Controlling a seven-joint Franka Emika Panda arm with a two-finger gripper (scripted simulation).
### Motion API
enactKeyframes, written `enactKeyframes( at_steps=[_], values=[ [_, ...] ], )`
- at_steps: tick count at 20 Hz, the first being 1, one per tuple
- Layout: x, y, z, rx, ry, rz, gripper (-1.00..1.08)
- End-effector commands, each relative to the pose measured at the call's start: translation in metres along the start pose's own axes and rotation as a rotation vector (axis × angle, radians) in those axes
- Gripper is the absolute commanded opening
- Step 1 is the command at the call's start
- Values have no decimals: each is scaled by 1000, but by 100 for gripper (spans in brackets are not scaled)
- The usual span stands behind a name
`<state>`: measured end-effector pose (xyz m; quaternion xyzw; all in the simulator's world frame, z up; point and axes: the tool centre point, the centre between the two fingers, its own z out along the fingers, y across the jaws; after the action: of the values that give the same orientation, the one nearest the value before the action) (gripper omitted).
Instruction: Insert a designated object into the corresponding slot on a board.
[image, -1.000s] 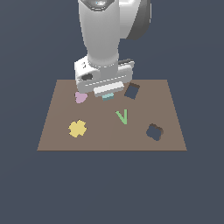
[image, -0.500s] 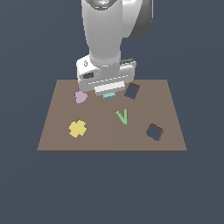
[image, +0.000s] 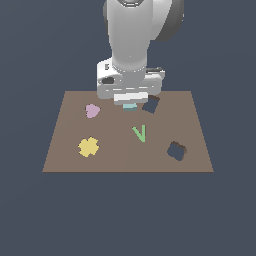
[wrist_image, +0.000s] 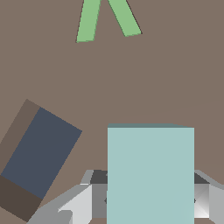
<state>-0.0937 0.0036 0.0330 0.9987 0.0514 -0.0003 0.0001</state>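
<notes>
My gripper (image: 130, 104) is shut on the pale teal rectangular block (image: 130, 106) and holds it just above the brown board (image: 65, 155). The dark, tilted rectangular slot (image: 150, 105) lies close beside the block, toward the exterior view's right. In the wrist view the teal block (wrist_image: 150, 175) sits between my grey fingers (wrist_image: 74, 205), and the gripper (wrist_image: 150, 208) is closed around it. The slot (wrist_image: 41, 153) shows apart from the block, turned at an angle to it.
A green V-shaped piece (image: 140, 133) lies on the board in front of the gripper and also shows in the wrist view (wrist_image: 107, 19). A pink heart-like piece (image: 92, 110), a yellow flower piece (image: 88, 146) and a dark lobed cutout (image: 176, 151) are on the board.
The gripper with the teal block has shifted slightly toward the exterior view's right, closer to the rectangular slot. The other pieces have not moved.
</notes>
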Motion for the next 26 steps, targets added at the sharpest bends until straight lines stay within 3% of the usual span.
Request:
enactKeyframes(
  at_steps=[1, 14, 26],
  values=[
    [-1, -9, -1, 0, 1, 57, -100],
    [1, -59, -5, 0, 0, 374, -100],
    [9, -80, -7, 0, 0, 516, -100]
  ],
)
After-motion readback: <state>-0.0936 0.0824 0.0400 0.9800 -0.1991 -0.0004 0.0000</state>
